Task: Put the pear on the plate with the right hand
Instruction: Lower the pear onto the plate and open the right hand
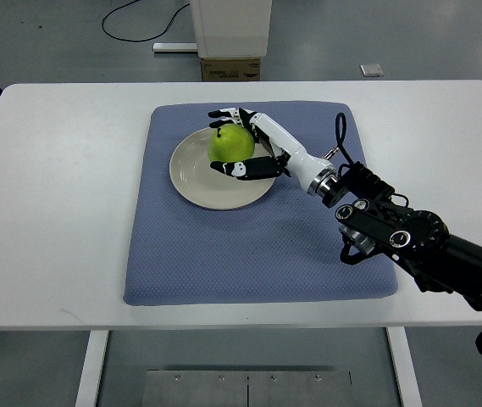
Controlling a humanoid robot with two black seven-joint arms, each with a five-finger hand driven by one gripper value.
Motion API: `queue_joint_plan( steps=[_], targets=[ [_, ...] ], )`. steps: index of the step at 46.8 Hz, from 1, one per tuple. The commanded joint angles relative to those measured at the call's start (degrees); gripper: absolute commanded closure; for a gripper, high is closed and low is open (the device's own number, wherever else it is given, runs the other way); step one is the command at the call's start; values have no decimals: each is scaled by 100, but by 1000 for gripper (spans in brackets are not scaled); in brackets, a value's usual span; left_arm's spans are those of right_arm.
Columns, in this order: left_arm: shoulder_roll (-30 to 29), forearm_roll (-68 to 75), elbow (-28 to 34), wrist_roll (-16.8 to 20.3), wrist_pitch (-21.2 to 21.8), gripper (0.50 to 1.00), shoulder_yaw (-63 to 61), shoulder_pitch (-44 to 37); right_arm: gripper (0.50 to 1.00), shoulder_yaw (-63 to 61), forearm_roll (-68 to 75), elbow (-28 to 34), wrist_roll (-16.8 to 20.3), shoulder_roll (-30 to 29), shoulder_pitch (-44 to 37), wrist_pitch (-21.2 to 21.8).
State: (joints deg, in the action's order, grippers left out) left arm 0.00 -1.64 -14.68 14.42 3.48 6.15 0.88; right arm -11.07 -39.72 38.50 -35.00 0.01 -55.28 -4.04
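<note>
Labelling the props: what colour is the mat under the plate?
Blue-grey mat, finely textured, seen in the top view.

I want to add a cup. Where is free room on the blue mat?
The blue mat is bare in front of the plate and along its left edge. Crowded: the plate, where the right hand grips the pear, and the right side under the arm.

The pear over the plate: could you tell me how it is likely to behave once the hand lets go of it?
The pear looks round, so it may roll on the shallow plate. Its smooth skin could slip against the right hand fingers. It appears firm, probably keeping its shape under grip.
</note>
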Motion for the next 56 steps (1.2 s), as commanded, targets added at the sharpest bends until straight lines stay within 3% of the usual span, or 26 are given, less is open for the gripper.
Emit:
queue_joint_plan(
  steps=[1, 26, 33, 38, 44, 56],
  targets=[
    [0, -3, 0, -1, 4, 500, 0, 0, 1000, 70, -1, -9, 0, -1, 18, 0],
    [0, -3, 0, -1, -5, 500, 0, 0, 1000, 334, 8, -106, 0, -1, 220, -9],
    [0, -3, 0, -1, -5, 500, 0, 0, 915, 334, -1, -185, 0, -1, 255, -18],
    [0, -3, 0, -1, 4, 500, 0, 0, 702, 334, 8, -203, 0, -1, 281, -18],
    [0, -3, 0, -9, -5, 500, 0, 0, 530, 325, 8, -212, 0, -1, 290, -18],
    [0, -3, 0, -1, 4, 500, 0, 0, 507, 334, 8, -220, 0, -1, 299, -9]
  ],
)
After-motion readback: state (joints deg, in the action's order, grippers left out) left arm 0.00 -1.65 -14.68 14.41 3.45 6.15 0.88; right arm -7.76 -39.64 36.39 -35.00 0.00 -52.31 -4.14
